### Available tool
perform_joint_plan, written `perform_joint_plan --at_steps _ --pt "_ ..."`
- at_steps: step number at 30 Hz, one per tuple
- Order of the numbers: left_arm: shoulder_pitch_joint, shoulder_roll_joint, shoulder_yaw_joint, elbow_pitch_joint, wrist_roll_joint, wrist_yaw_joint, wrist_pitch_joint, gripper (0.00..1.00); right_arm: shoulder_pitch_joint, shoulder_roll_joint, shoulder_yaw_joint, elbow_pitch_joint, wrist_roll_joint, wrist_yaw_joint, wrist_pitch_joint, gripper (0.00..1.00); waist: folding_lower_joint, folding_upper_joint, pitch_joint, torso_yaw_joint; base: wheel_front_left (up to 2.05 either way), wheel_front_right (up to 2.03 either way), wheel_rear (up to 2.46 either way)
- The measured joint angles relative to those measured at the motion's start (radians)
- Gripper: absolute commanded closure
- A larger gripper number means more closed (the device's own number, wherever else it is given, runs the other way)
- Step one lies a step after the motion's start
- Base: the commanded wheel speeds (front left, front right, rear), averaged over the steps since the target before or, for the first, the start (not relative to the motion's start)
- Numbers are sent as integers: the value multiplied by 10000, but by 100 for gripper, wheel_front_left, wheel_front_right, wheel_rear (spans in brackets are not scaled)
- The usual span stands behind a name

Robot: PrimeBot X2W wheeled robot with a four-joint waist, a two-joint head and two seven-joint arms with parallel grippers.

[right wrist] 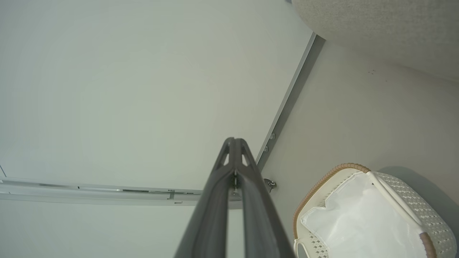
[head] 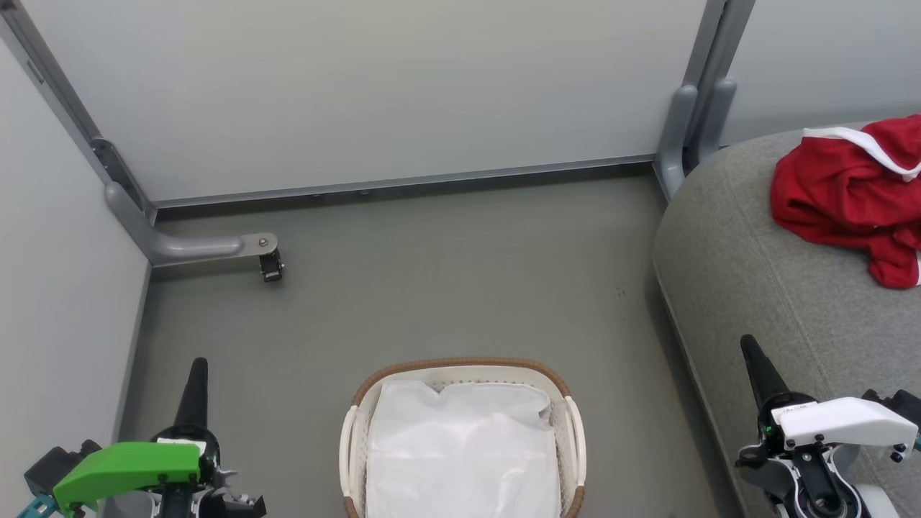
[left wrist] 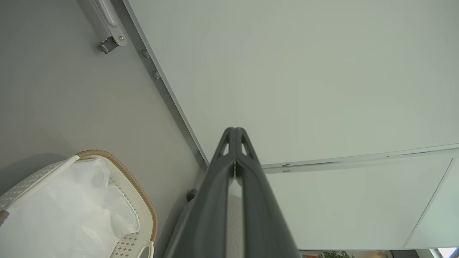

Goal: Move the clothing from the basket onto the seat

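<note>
Right pincer (head: 752,354), closed, rests well apart from clothing (head: 842,194) on seat (head: 734,280).

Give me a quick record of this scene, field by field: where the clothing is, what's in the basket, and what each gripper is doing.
clothing: red heap with white trim, lying on the seat
seat: grey cushion, on the robot's right of the basket
basket: on the floor, between the grippers
basket contents: white liner; no red fabric seen in it
left gripper: shut, empty
right gripper: shut, empty, by the seat's edge
task status: looks done
</note>
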Motion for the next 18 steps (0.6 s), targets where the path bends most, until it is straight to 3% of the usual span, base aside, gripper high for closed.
perform_joint_plan --at_steps 18 --pt "-226 0 123 -21 -1237 -50 353 100 -32 -4 -180 -86 1352 -2 372 100 0 0 -33 -56 0 0 0"
